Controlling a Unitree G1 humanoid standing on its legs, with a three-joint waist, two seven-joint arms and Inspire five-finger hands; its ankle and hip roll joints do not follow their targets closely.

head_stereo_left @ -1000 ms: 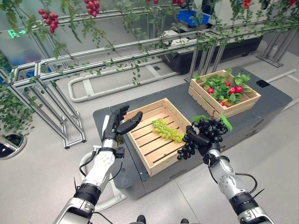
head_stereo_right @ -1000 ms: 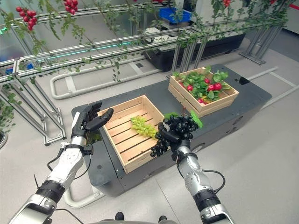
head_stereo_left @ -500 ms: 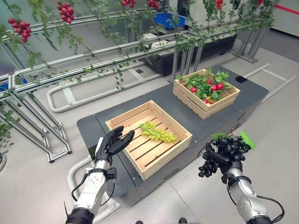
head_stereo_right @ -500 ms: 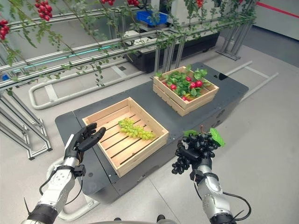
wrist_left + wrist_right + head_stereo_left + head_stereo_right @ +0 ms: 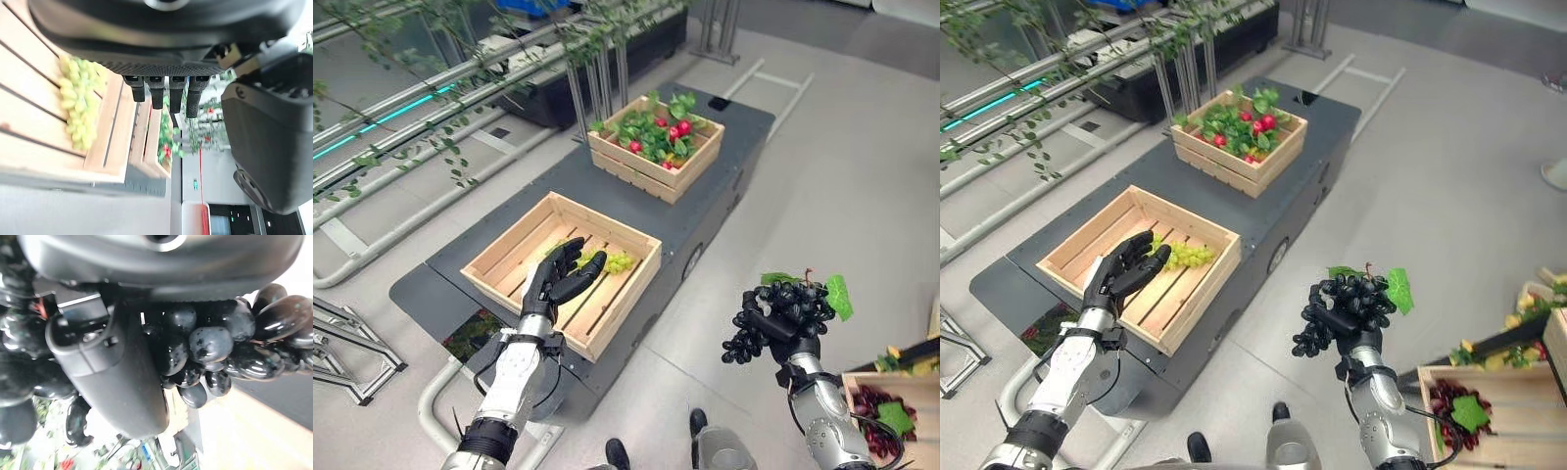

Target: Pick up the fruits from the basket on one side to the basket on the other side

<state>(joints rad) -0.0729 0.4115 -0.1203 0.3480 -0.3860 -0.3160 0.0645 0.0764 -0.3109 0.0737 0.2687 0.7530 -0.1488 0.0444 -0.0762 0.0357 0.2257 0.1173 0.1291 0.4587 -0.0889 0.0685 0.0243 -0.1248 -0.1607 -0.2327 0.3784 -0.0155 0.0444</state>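
Right wrist view: right hand (image 5: 781,325) fingers curl round black grapes (image 5: 759,328), mostly hidden.

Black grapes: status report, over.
Right hand shut on black grapes, held over the floor. Left hand open above near crate. Path unobstructed.

Indoor greenhouse lab: vines (image 5: 460,137) on metal trellis rails (image 5: 431,93).

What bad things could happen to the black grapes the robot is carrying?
The right hand holds the black grapes above bare floor, with part of the bunch dangling below its fingers, so loose grapes might drop. The crate with red grapes sits at the view's edge, so the drop-off could miss.
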